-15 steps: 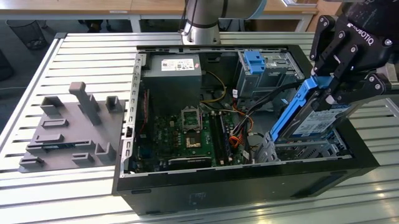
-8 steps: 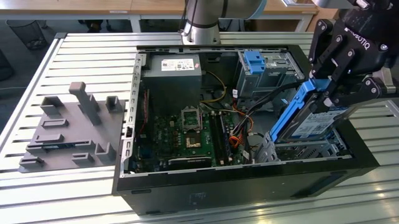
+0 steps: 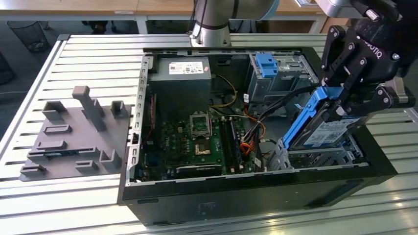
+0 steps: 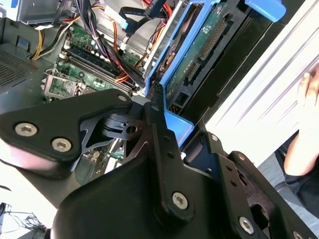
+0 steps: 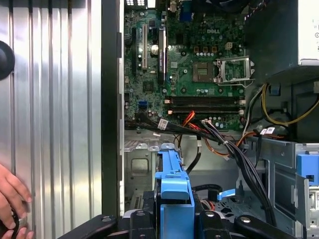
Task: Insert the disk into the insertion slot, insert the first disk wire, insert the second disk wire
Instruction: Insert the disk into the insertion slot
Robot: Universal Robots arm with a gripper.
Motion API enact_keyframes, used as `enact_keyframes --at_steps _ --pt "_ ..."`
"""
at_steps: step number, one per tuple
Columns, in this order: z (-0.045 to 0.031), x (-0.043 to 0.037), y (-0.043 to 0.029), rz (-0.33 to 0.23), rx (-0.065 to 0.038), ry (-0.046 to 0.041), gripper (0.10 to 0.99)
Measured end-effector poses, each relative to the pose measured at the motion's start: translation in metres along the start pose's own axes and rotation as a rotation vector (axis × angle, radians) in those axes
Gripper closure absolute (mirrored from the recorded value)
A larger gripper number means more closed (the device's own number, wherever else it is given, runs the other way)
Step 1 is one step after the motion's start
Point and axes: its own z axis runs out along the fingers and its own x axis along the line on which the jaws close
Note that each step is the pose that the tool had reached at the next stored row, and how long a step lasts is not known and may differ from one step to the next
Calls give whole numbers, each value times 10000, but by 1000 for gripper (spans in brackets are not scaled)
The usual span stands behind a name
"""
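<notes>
My jaws pinch the drive by its blue frame, tilted just above the metal cage in the case; stiff, probably heavyish, fragile, best held by frame edges.

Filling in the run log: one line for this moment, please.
gripper: shut on disk | disk: tilted, lower end at slot, not seated

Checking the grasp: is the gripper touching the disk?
Touching. In the exterior view the gripper clamps the blue carrier of the disk, held tilted; the first wrist view shows that carrier pinched between its fingers.
</notes>
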Motion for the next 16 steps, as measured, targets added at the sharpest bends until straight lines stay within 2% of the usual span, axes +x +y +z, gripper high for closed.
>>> enact_keyframes --at_steps 16 --pt "145 5 -1 0 0 1 722"
